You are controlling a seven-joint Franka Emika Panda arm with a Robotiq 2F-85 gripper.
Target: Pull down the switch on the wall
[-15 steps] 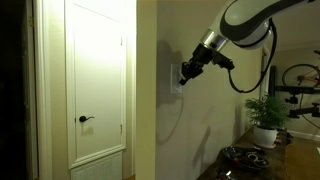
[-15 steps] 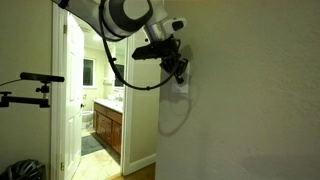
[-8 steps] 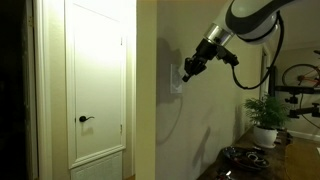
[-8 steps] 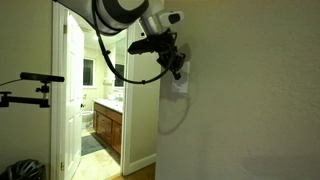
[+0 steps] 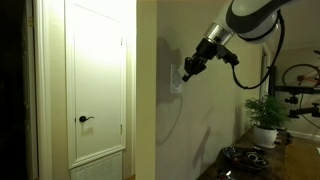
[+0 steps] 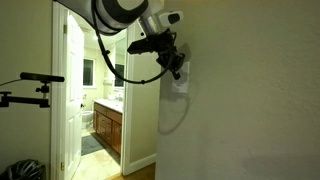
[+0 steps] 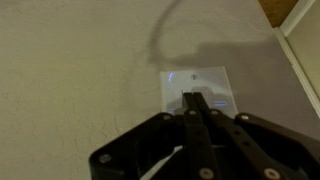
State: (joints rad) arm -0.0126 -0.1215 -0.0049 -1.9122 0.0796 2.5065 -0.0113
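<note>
On the pale yellowish-grey painted wall (image 7: 80,70), the black gripper (image 7: 193,100), jaws together, hovers just off the small white rectangular switch plate (image 7: 212,80), presumably to drag it down.

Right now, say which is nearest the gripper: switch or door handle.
The switch, the white wall plate at the gripper; the dark handle is far off.

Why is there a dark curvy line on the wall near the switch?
Wrist view: it's a blurry shadow curling above the switch, probably cast by the arm. In both exterior views the light is dim, and a soft shadow loops on the wall under the switch.
</note>
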